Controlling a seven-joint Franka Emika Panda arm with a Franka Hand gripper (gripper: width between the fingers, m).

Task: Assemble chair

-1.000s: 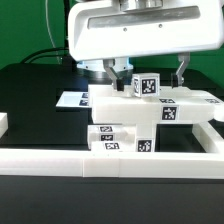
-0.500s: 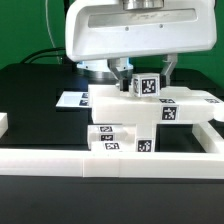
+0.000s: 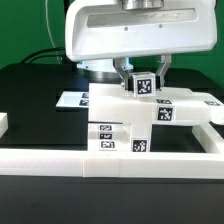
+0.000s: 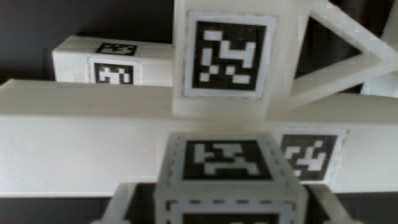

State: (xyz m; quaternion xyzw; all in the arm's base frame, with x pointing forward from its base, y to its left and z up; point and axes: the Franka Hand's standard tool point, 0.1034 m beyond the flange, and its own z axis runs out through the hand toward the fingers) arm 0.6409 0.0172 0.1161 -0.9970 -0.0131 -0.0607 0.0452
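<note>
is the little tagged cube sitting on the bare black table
No, the cube rests on top of the white panel, between the fingers of the gripper.

We see a small cube (image 3: 143, 85) on a flat panel (image 3: 190, 100), blocks (image 3: 115, 131) under it, a rail (image 3: 60, 163) in front, the marker board (image 3: 70, 99) behind toward the exterior view's left.

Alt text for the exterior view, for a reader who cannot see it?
A white robot arm hangs over stacked white tagged chair parts, its jaws on either side of a small tagged cube atop them; the jaws grip it. A white rail runs in front on a black table.
</note>
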